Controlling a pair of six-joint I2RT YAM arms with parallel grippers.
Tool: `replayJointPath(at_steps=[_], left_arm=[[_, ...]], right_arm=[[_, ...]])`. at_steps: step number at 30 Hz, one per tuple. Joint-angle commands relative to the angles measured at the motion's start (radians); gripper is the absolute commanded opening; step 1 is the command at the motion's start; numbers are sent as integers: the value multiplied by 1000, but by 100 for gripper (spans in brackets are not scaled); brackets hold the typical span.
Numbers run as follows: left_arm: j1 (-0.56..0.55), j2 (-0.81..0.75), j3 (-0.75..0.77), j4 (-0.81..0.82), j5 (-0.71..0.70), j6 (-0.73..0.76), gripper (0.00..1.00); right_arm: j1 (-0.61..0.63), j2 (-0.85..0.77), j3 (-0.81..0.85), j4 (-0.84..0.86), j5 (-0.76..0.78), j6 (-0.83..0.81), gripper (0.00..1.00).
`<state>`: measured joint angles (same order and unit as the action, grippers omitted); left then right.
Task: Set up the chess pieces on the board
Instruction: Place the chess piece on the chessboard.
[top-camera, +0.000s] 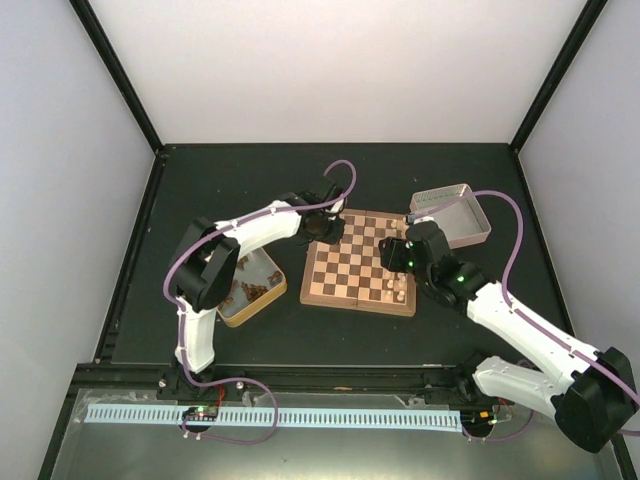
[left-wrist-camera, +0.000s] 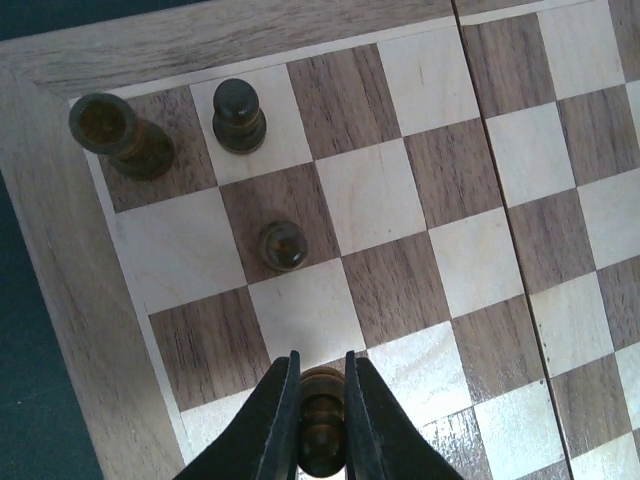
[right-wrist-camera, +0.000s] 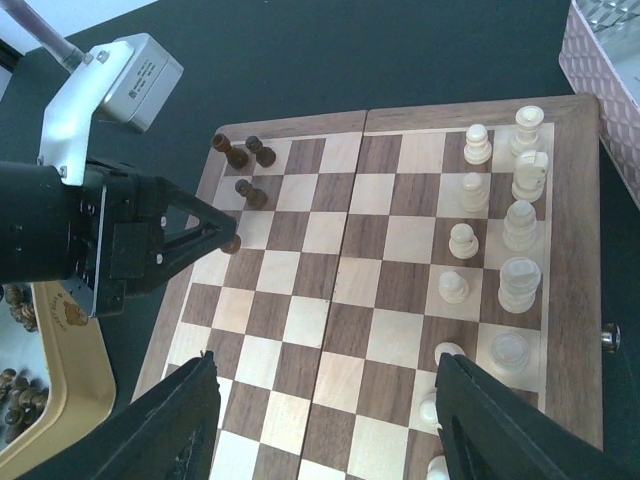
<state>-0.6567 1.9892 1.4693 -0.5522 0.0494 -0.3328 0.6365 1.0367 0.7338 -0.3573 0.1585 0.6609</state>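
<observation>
Gold tin (top-camera: 250, 285) sits far left, just off the board (top-camera: 360, 262). My left gripper (left-wrist-camera: 322, 362) is over the board near its left edge. Its jaws are almost closed and clamped on one upright dark piece (left-wrist-camera: 322, 425), but I can't tell if the base touches the wood. Three more dark pieces (left-wrist-camera: 238, 115) stand in the far-left corner: two side by side on the edge row, one on the next row in. Right gripper (right-wrist-camera: 325, 360) hangs above the board's right side, jaws wide apart, holding nothing. Pale pieces (right-wrist-camera: 463, 240) stand along the board's right two columns. Silver tin (top-camera: 455, 215) is just past the far-right corner.
</observation>
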Motion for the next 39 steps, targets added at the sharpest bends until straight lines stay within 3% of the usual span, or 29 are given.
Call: replayJointPath(at_steps=[1, 14, 39], left_arm=[[-4, 26, 61, 14, 6, 4, 9], [-4, 87, 116, -17, -21, 7, 13], [-2, -1, 103, -58, -2, -3, 43]], right_arm=[[-10, -12, -11, 17, 25, 5, 60], [-10, -28, -13, 3, 46, 0, 60], [-9, -29, -9, 6, 41, 2, 60]])
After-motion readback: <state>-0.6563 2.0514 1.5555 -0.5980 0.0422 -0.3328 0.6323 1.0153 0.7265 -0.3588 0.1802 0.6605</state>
